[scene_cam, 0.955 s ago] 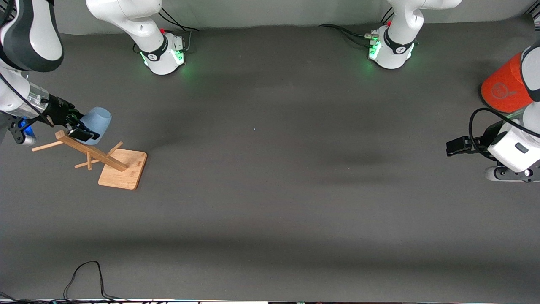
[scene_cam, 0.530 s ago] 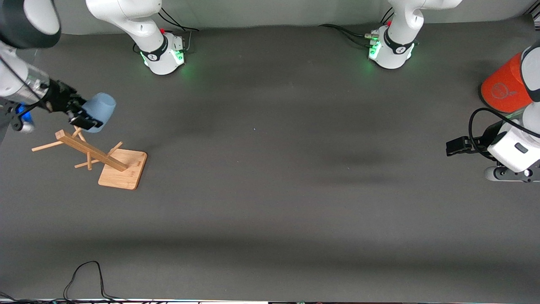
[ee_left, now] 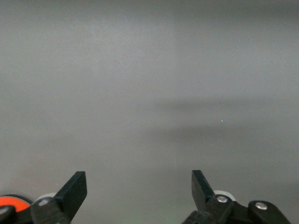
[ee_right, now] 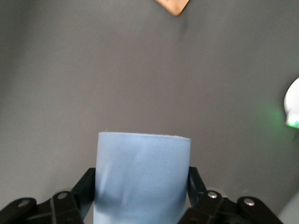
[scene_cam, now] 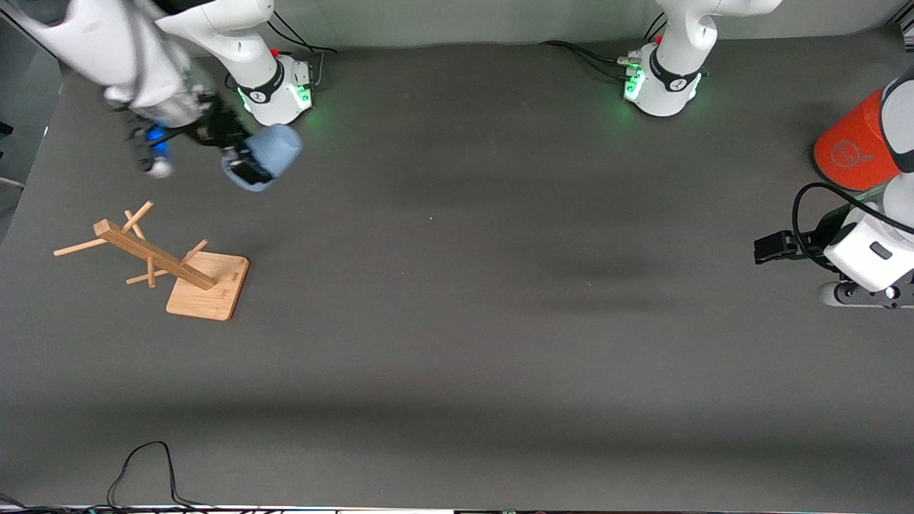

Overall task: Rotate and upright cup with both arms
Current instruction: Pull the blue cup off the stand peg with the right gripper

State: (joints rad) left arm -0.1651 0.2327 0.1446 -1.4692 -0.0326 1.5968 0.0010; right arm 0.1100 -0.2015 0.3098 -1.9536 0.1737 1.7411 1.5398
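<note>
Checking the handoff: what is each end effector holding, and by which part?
The right end effector clamps the small pale-blue plastic cup across its side wall. The left end effector waits open, holding nothing.

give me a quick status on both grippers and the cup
Right gripper shut on the cup, up over the table by its own base. Left gripper open, empty, waiting at its end. Wooden rack stands apart; nothing in the way.

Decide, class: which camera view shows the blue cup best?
The right wrist view: the cup fills the foreground, clamped between the right gripper fingers. The front view shows the cup smaller, carried above the table near the right arm's base. The left wrist view shows only the open left gripper, no cup.
</note>
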